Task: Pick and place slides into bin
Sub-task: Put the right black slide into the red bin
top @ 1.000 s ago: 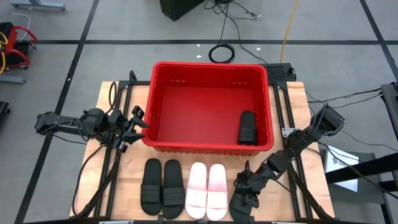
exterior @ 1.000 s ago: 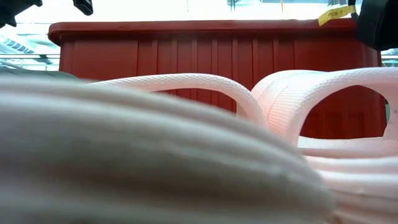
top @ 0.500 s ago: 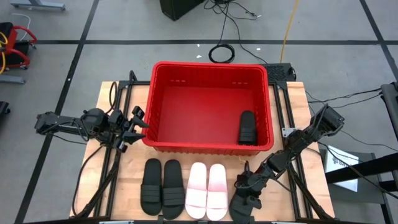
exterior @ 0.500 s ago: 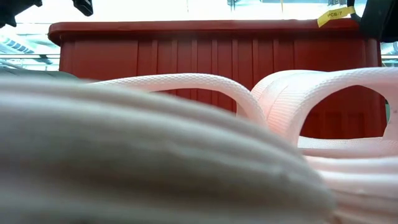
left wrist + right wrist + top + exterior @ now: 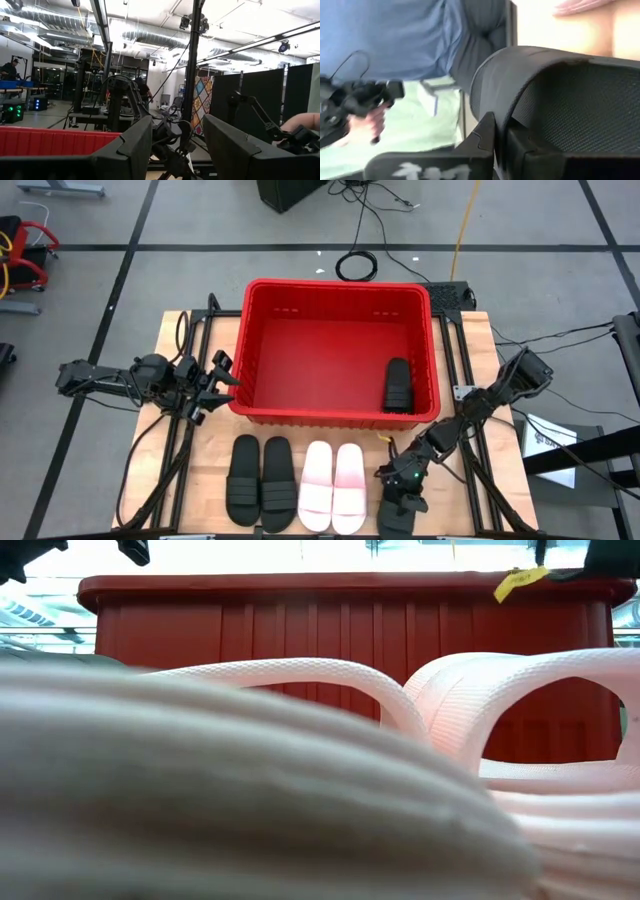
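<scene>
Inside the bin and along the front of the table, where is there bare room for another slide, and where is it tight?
The red bin floor is bare apart from one black slide in its front right corner. In front of it the table is crowded: a black pair, a pale pink pair, then the right gripper on a slide. Bare wood remains left of the black pair.

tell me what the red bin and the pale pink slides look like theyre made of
The red bin: most likely moulded plastic, going by its uniform colour, rolled rim and the vertical ribs on its wall in the low view, with a slight sheen.

The pale pink slides: probably soft foam or rubber, matte. Their wide straps show a fine woven-looking texture up close in the low view, so the exact material is uncertain.
</scene>
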Motion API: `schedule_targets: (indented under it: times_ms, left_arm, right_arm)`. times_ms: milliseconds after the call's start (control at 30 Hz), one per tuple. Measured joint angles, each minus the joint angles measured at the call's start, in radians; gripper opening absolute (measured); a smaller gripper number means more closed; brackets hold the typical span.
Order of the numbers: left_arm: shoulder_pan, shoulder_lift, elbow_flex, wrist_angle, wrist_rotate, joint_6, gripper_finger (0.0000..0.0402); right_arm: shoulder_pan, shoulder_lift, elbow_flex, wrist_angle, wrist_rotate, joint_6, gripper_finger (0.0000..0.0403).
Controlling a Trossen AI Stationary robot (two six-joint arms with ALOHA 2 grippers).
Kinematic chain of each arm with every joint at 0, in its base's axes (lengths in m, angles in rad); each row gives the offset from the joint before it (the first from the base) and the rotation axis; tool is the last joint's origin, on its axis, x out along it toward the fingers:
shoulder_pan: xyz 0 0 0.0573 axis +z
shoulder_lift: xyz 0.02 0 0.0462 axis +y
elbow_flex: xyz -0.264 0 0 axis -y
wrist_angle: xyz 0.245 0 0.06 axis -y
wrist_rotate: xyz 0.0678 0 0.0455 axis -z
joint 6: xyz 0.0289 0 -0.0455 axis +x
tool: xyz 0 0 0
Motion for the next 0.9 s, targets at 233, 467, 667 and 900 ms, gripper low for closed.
schedule_targets:
  times_ms: [233, 467, 667, 900]
  left_arm:
    - [0.0, 0.0, 0.0, 0.0, 0.0, 0.0, 0.0184]
    - [0.0, 0.0, 0.0, 0.0, 0.0, 0.0, 0.0184]
    - [0.0, 0.0, 0.0, 0.0, 0.0, 0.0, 0.0184]
    - [0.0, 0.0, 0.0, -0.006, -0.017, 0.016, 0.0184]
  right_arm:
    - [-0.075, 0.0, 0.0, 0.144, -0.1, -0.133, 0.0004]
    - [-0.169, 0.0, 0.001, 0.463, -0.222, -0.165, 0.0003]
    - [-0.224, -0.005, 0.006, 0.777, -0.282, -0.245, 0.0003]
    - [-0.268, 0.0, 0.051, 0.799, -0.272, -0.66, 0.0002]
